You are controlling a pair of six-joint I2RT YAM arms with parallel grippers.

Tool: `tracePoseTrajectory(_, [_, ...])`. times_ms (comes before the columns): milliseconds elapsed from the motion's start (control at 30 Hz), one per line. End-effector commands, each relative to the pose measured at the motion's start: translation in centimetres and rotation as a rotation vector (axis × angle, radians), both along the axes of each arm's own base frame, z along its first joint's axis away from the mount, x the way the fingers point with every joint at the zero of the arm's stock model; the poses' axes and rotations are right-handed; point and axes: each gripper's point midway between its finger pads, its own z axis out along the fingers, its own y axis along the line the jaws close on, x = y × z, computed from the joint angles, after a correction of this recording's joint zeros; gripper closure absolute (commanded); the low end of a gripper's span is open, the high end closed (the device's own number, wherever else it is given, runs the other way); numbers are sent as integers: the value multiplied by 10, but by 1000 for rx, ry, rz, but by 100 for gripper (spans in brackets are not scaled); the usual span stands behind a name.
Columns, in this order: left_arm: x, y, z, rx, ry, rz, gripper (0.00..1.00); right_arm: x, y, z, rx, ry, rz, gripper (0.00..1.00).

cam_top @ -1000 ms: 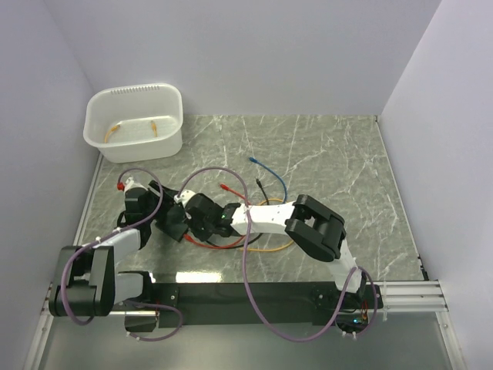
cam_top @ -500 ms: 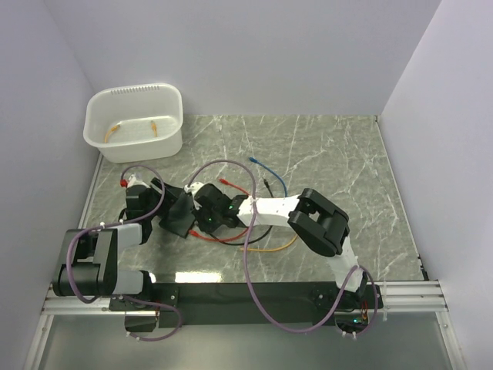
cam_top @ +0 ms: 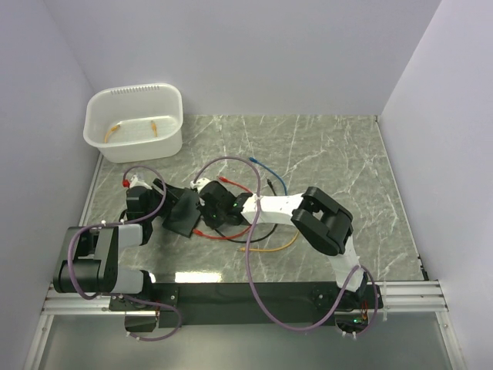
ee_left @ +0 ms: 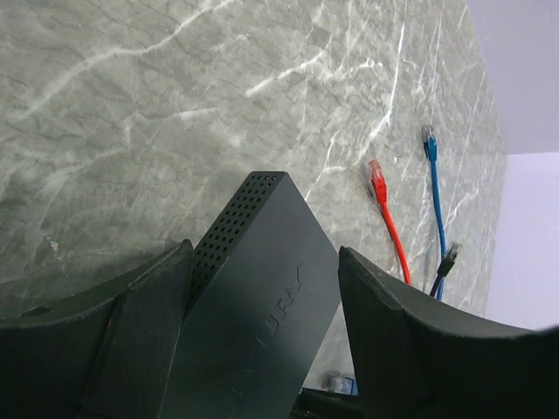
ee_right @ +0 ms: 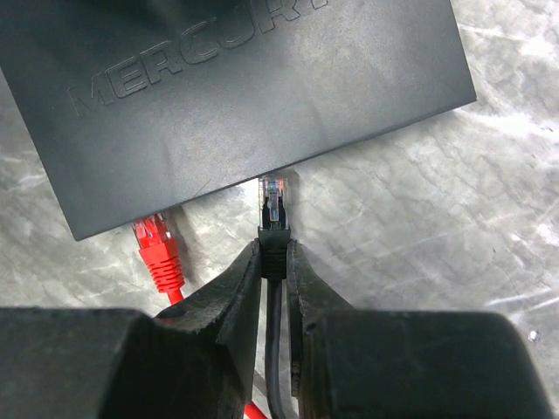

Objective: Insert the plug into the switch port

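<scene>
The switch (cam_top: 182, 213), a flat matte-black box, sits tilted between the fingers of my left gripper (cam_top: 160, 203). In the left wrist view the switch (ee_left: 262, 297) fills the gap in my left gripper (ee_left: 264, 253), which is shut on its sides. My right gripper (cam_top: 203, 205) is shut on the black boot of the plug (ee_right: 275, 199). The plug's clear tip points at the switch's long edge (ee_right: 262, 96) and touches or almost touches it. My right gripper (ee_right: 274, 249) sits just behind that edge. No sockets show in any view.
A red plug (ee_right: 157, 249) lies beside the switch's edge, left of the held plug. Red (ee_left: 377, 182), blue (ee_left: 428, 140) and black (ee_left: 452, 253) loose plugs lie beyond the switch. A yellow cable (cam_top: 269, 248) lies nearer. A white tub (cam_top: 135, 123) stands at the back left.
My right gripper has moved right and away from the bases with the plug, up to the switch's edge. My left gripper has shifted the switch slightly to the right.
</scene>
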Motion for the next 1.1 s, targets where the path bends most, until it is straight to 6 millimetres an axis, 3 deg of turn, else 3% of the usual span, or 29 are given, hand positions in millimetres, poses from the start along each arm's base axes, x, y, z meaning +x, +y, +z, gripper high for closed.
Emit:
tracePoseTrajectory(0, [-22, -23, -16, -65, 85, -93, 27, 5, 15, 36, 88, -96, -1, 100])
tracePoseTrajectory(467, [-21, -19, -13, -39, 65, -76, 28, -22, 20, 35, 68, -86, 33, 100])
tracePoseTrajectory(1067, [-23, -19, -17, -20, 73, -78, 29, -17, 43, 64, 91, -137, 61, 100])
